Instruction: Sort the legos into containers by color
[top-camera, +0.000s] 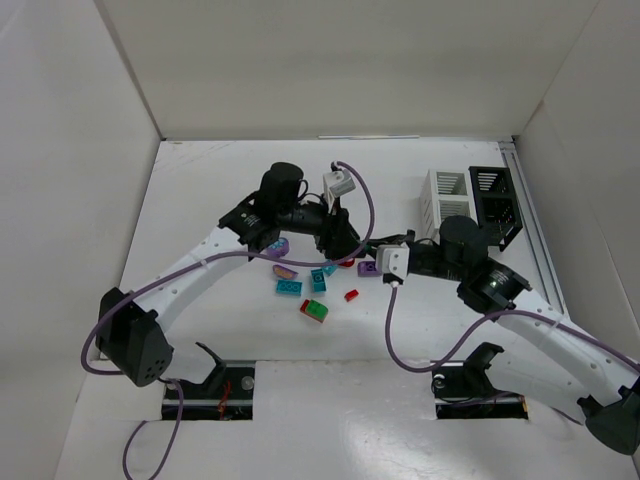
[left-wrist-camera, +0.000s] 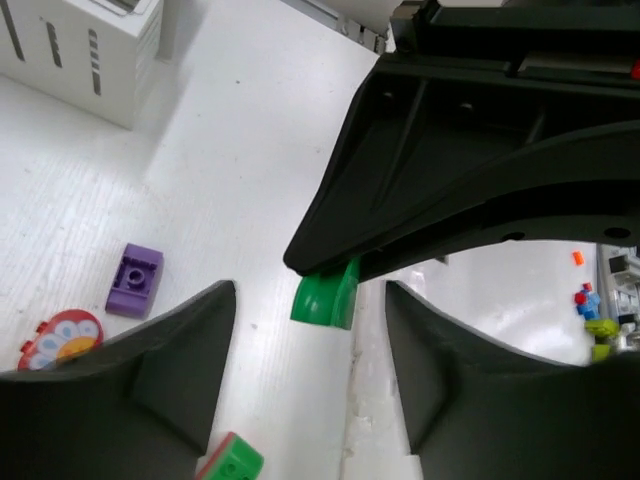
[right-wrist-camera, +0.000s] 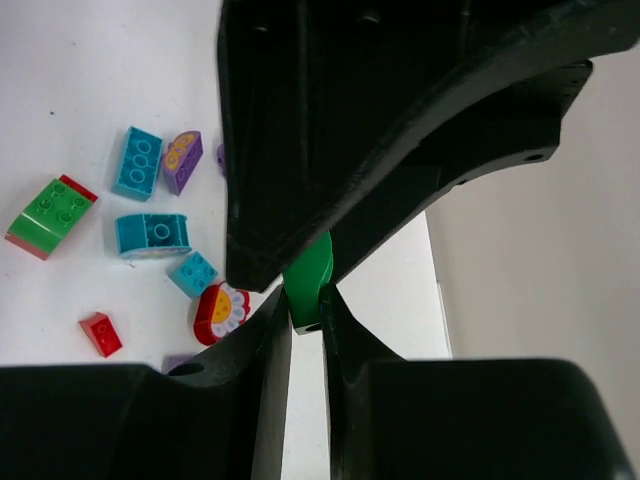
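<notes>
a green lego is clamped between the closed-in fingers of the right gripper, at the centre of the right wrist view. the left gripper is seen with its jaws parted on either side of that brick, not touching it. the other legos are scattered on the table just below centre in the top view. the white container and black container are set side by side at upper right.
</notes>
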